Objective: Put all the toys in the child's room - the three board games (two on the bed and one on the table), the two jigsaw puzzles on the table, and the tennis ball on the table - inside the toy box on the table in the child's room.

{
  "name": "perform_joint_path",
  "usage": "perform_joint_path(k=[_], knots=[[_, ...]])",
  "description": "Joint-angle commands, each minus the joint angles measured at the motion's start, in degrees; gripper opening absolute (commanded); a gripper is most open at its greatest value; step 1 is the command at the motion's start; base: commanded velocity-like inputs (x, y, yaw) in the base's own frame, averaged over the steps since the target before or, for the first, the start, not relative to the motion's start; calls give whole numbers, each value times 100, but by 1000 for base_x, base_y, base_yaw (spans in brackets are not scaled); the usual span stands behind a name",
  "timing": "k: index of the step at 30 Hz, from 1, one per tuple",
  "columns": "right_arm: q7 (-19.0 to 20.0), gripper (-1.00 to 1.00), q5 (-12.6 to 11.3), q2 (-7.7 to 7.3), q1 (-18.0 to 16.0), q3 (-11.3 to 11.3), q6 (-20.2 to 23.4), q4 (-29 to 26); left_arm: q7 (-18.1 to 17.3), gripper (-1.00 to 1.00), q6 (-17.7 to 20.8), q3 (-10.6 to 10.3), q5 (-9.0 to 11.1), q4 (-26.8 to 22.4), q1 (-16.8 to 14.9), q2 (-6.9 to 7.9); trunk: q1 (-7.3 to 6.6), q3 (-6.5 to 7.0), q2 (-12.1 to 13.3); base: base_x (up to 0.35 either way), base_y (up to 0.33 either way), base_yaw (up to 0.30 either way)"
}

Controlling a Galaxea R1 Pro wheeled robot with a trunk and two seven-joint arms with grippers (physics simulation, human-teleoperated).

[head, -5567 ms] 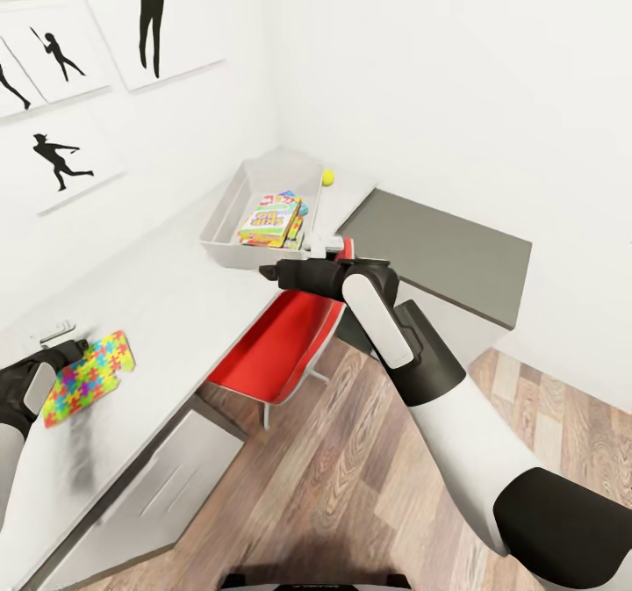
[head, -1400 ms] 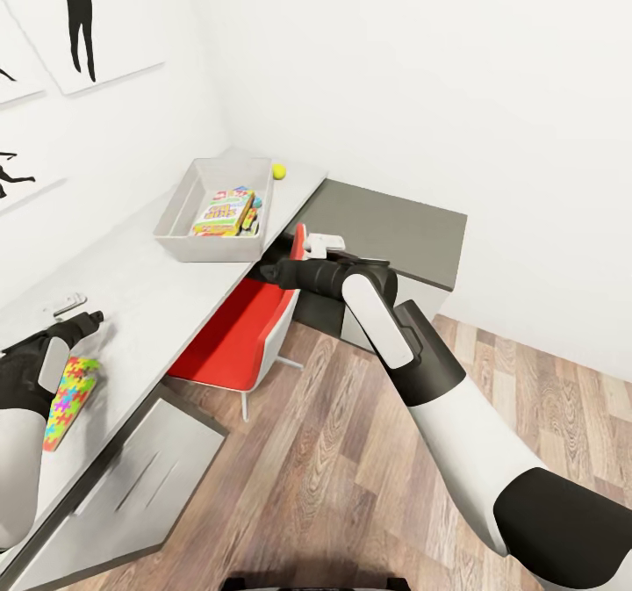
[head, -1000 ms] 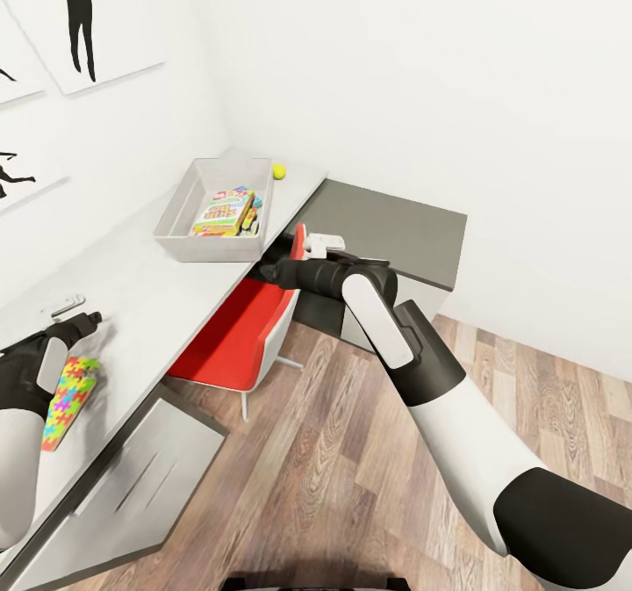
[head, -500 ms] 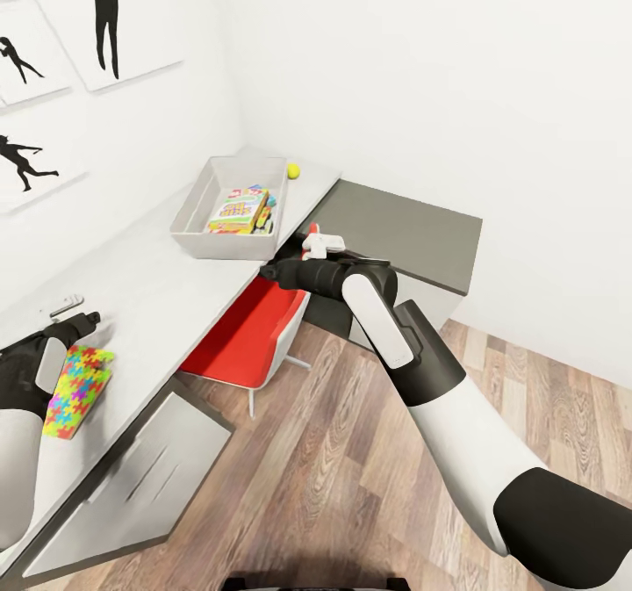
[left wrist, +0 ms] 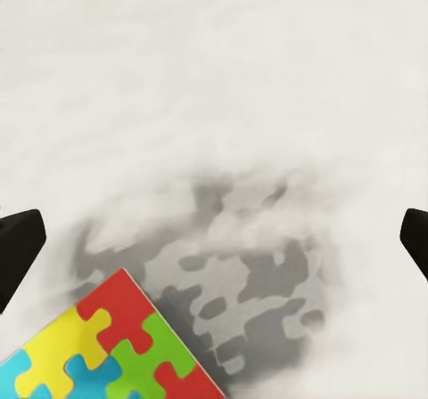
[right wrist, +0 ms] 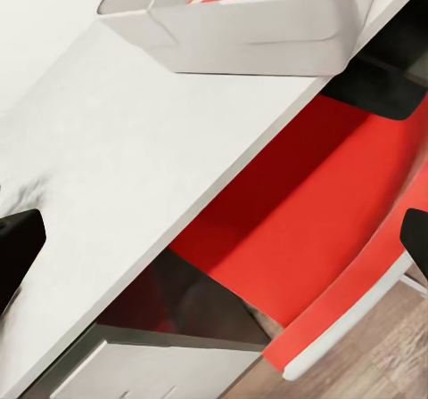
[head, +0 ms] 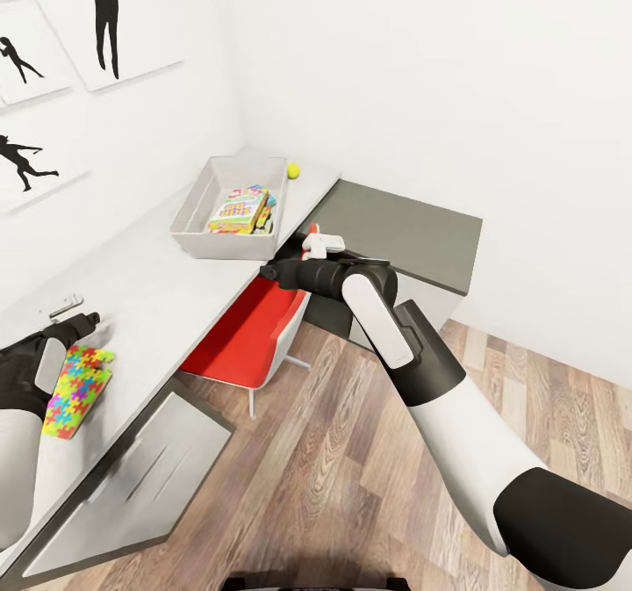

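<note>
Looking over the child's room, we list what we can see, big stuff first.

Tabletop [head: 167,284]: long white surface along the wall with the silhouette posters [head: 114,16], pale grey drawer fronts under its near end.

Low cabinet [head: 399,231]: dark grey top, butts against the tabletop's far end.

Red chair [head: 250,336]: tucked partly under the tabletop; we see its red seat in the right wrist view too [right wrist: 303,230].

Toy box [head: 197,222]: light-grey tray on the far part of the tabletop, near the front edge.

Board games [head: 239,209]: colourful printed boxes lying inside the toy box; we can't count them.

Jigsaw puzzle [head: 75,389]: flat on the near end of the tabletop, partly under our left arm, well apart from the toy box.

Left end effector [left wrist: 214,239]: hovering above the tabletop, fingers spread wide, nothing between them; a puzzle corner [left wrist: 116,354] lies just beside.

Right end effector [head: 266,272]: out over the chair, by the tabletop's front edge; wrist view shows fingers apart, holding nothing.

Tennis ball [head: 292,170]: small yellow, on the tabletop just past the toy box's far corner.
</note>
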Motion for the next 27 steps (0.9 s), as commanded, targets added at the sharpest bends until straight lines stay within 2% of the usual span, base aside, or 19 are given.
perform_joint_path(k=[1, 9, 18, 27], knots=[[-60, 100, -59, 0, -6, 4, 10, -5, 32, 100, 31, 0, 61, 0, -3, 3, 3, -9, -10, 0, 0, 0], [-60, 100, -65, 0, -6, 4, 10, -6, 41, 100, 28, 11, 56, 132, -3, 47, 3, -9, -10, 0, 0, 0], [-60, 100, -73, 0, -6, 4, 10, -5, 43, 100, 7, 21, 46, 564, -3, 303, 3, -9, -10, 0, 0, 0], [-60, 100, -75, 0, -6, 4, 6, -4, 43, 100, -6, 12, 41, 635, -3, 331, 3, -16, -10, 0, 0, 18]])
